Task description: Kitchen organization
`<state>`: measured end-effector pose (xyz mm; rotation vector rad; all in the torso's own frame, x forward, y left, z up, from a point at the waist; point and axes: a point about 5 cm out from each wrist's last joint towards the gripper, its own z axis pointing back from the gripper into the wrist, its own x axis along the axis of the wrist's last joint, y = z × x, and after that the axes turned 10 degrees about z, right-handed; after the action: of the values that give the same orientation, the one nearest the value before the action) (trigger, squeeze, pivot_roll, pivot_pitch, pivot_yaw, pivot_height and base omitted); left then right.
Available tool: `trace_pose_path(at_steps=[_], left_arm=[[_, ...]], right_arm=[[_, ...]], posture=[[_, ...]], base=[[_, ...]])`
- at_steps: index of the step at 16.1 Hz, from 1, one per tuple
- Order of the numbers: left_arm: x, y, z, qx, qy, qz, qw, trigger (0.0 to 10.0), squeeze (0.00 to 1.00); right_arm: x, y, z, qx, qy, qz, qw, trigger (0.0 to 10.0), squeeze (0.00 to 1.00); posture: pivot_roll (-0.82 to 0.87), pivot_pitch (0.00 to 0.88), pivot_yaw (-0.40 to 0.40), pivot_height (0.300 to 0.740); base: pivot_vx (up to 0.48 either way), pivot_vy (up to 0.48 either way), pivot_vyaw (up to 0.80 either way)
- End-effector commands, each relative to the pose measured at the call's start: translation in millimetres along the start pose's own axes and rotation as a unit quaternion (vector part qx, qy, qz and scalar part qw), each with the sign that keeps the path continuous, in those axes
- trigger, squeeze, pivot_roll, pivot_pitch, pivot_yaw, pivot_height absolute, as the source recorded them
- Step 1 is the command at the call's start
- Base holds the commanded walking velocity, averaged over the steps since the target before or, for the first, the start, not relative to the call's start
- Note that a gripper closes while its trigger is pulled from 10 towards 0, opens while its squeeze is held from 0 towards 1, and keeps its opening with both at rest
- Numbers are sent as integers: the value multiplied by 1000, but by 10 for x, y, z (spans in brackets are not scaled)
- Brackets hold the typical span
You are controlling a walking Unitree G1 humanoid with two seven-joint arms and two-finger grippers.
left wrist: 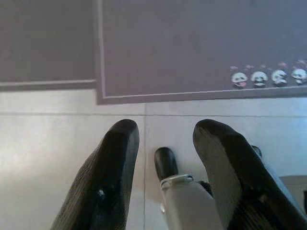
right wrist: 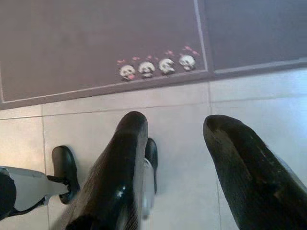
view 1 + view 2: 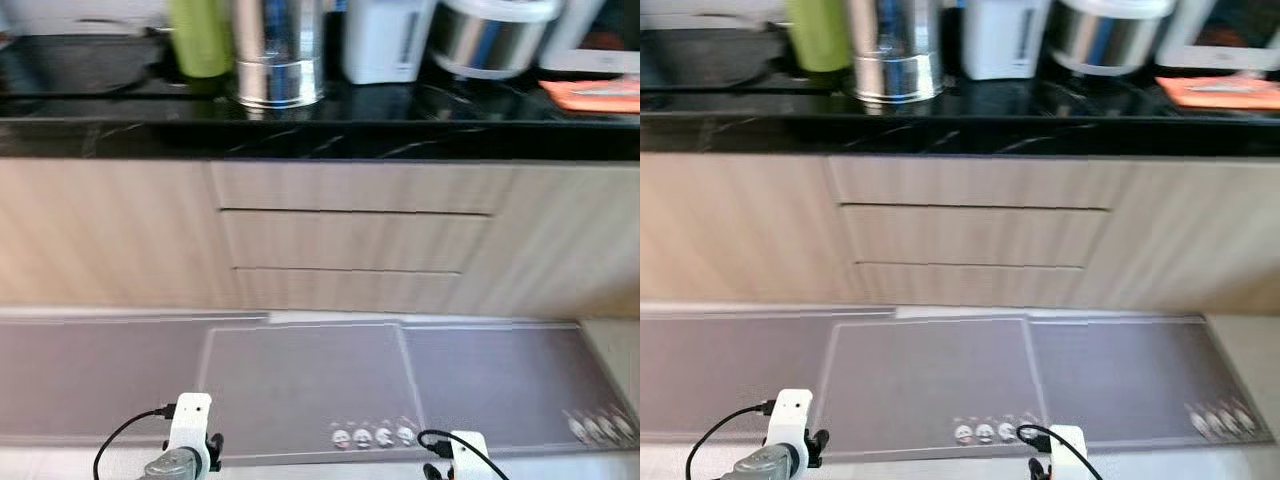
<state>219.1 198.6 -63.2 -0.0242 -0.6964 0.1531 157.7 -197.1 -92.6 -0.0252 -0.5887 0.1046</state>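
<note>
A black stone counter (image 3: 330, 135) runs across the top of the head views. On it stand a green bottle (image 3: 200, 38), a shiny steel canister (image 3: 278, 55), a white appliance (image 3: 385, 40) and a silver rice cooker (image 3: 490, 38). An orange item (image 3: 595, 93) lies at the far right. Both arms hang low over the floor, well short of the counter. My left gripper (image 1: 163, 134) is open above pale tiles with nothing between its fingers. My right gripper (image 2: 177, 127) is open as well, holding nothing.
Under the counter are pale wood cabinet doors and a stack of three drawers (image 3: 350, 240). Grey floor mats (image 3: 300, 385) with small panda prints (image 1: 264, 77) lie along the cabinet base. My feet (image 2: 64, 167) show on the tiles.
</note>
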Motion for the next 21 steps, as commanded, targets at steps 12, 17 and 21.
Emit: trace_pose_path(at_steps=[12,17,21], left_arm=[[92,-95,-25,-21,1,-24,999,10000,0],[93,-78,-25,-14,2,-28,1000,10000,0],[138,-55,-26,-9,-8,-33,999,10000,0]], right_arm=[[-52,-148,29,-16,12,-18,1000,10000,0],[-74,-121,33,-9,10,-19,1000,10000,0],[-80,-42,30,4,-1,-13,1000,10000,0]], posture=[[-37,0,-10,740],[-48,0,-1,740],[-57,0,-2,740]], base=[[0,0,-651],[0,0,0],[0,-67,164]])
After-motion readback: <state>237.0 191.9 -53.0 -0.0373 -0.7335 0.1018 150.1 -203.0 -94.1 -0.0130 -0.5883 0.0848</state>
